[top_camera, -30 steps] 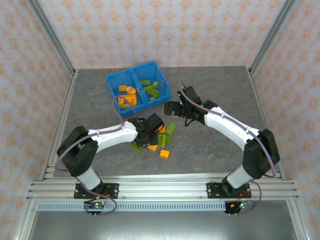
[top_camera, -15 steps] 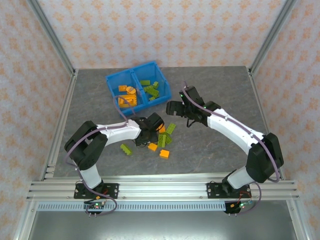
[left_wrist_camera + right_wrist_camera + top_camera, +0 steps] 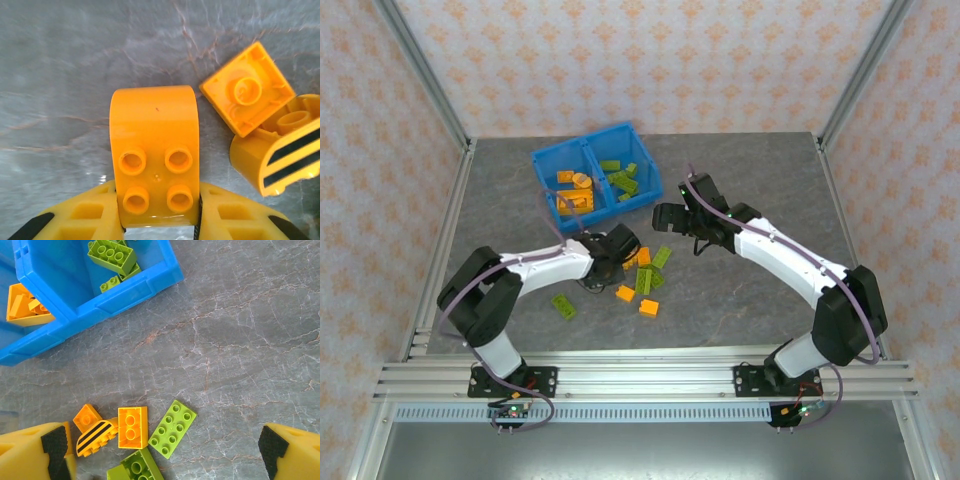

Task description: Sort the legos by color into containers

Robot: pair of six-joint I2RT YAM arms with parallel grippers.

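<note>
Orange square brick [image 3: 246, 95] against striped brick [image 3: 280, 160]

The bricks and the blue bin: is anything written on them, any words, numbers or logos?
No text can be read anywhere.
Arched orange brick: plain, no print on its top or studs.
Rounded orange brick: black stripes, a pattern and not letters.
Blue bin: no label on the walls that show.

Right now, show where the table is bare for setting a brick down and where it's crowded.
Bare: the far table between the blue bin and the right arm; the near strip right of the lone green brick. Crowded: loose bricks around the left hand, which clamps an orange arch brick.
</note>
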